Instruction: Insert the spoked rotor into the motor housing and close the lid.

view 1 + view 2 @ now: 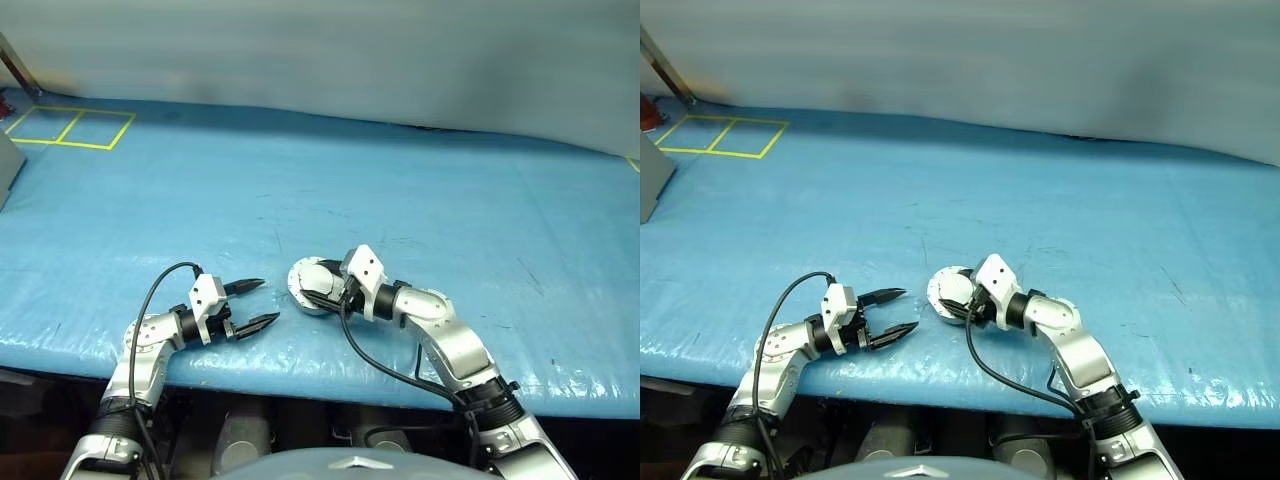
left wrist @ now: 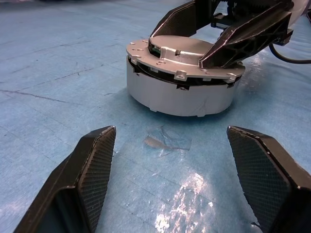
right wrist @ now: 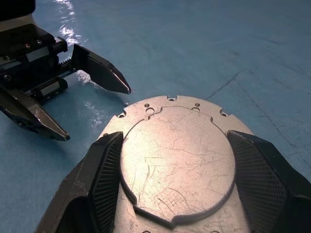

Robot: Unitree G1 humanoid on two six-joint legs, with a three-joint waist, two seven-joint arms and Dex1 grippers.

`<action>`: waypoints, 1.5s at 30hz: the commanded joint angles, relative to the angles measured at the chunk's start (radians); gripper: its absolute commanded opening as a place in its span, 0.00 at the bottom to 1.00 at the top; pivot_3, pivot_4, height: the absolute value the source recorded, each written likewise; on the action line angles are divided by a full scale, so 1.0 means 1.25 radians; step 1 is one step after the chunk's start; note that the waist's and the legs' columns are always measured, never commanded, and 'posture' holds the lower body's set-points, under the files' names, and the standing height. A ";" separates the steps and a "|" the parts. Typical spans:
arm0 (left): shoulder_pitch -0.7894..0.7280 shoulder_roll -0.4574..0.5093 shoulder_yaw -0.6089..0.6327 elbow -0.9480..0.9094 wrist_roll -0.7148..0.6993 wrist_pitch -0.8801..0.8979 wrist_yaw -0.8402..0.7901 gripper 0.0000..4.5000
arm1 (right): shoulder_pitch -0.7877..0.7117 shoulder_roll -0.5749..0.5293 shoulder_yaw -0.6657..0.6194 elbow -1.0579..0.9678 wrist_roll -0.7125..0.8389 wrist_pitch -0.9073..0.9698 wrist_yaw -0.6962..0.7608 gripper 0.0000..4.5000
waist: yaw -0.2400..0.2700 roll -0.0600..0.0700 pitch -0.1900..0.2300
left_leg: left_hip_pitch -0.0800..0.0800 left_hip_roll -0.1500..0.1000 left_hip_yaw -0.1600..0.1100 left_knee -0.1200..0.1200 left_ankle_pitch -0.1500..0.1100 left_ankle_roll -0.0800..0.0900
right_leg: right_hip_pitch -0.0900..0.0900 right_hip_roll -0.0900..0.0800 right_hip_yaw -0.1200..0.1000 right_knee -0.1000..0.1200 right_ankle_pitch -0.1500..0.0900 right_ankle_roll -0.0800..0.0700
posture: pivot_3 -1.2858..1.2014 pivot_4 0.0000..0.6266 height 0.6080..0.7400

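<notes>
Sitting near the front edge of the blue plastic-covered table (image 1: 420, 190), the round grey metal motor housing (image 2: 177, 99) has its plain light-grey lid (image 3: 175, 160) down on top. The right gripper (image 3: 170, 162) straddles the lid, fingers spread at its sides. The left gripper (image 1: 254, 304) hovers just beside, jaws wide and empty.

Silver arms with black joints, white wrist blocks, looped black cables; left gripper (image 1: 256, 303) and right gripper (image 3: 170, 160) have black textured fingers.
</notes>
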 commanded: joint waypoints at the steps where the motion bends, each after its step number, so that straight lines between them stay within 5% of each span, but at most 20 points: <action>1: -0.003 -0.001 0.002 -0.022 -0.003 -0.009 0.000 0.86 | -0.014 -0.012 -0.010 -0.043 0.012 0.008 0.012 0.67 | 0.000 0.000 0.000 | 0.000 0.000 0.000 0.000 0.000 0.000 | 0.000 0.000 0.000 0.000 0.000 0.000 | 0.52 0.24 1.00; 35: 0.010 -0.003 -0.006 -0.039 -0.002 0.006 0.016 0.86 | -0.048 -0.057 0.054 -0.014 -0.105 0.152 -0.039 0.67 | -0.002 0.000 0.000 | 0.003 0.000 0.000 0.000 -0.002 -0.003 | 0.000 0.000 0.000 0.000 0.000 0.000 | 0.52 0.24 1.00; 44: -0.021 -0.054 0.033 -0.111 -0.093 0.101 0.066 0.86 | -0.045 -0.071 0.078 -0.021 -0.099 0.174 -0.026 0.67 | 0.002 0.001 -0.002 | 0.003 -0.001 -0.002 0.001 -0.002 -0.003 | 0.000 -0.002 -0.004 0.000 0.000 0.000 | 0.52 0.24 1.00; 45: -0.024 -0.053 0.030 -0.118 -0.102 0.119 0.057 0.78 | -0.045 -0.071 0.079 -0.021 -0.099 0.174 -0.027 0.67 | 0.002 0.001 -0.002 | 0.003 -0.001 -0.002 0.000 -0.002 -0.003 | 0.001 -0.002 -0.004 -0.001 0.000 0.000 | 0.52 0.24 1.00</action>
